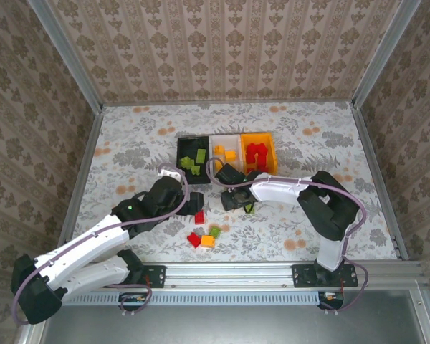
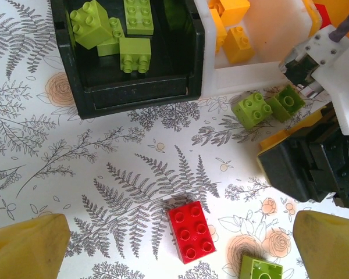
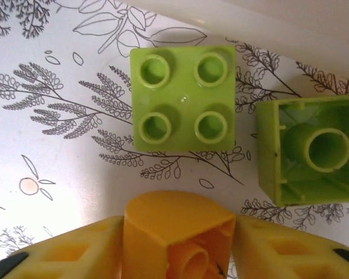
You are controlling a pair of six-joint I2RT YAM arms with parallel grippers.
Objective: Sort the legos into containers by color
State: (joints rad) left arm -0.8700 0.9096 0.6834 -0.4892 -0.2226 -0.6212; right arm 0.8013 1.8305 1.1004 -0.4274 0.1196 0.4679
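Fern-and-flower print covered the tabletop [image 1: 129, 143], with patterned walls [image 1: 222, 50] rising on three sides. Left jaws stood spread wide, their yellow fingers [image 2: 29, 247] showing as corners cut off by the lower edge of the left wrist view. A red brick [image 2: 190, 231] lay studs-up on the tabletop between them, touched by neither, and a half-seen lime brick [image 2: 260, 271] nearer the right-hand finger ran out of frame. Ahead of them sat the black bin [image 2: 134, 96] holding lime bricks [image 2: 135, 55] and, touching it, the white bin [image 2: 244, 72] holding orange bricks [image 2: 238, 43]. Right jaws pinched an orange brick [image 3: 177, 232], hollow side towards the camera, its lower part out of frame. Just ahead of them a four-stud lime brick [image 3: 183, 96] lay flat, and beside it an overturned lime brick [image 3: 311, 151], cut off at the edge. From above, the right arm's wrist [image 1: 233, 195] hid those jaws' tips. The orange-yellow bin [image 1: 275, 152], holding red bricks [image 1: 255, 152], stood beyond them, touching the white bin
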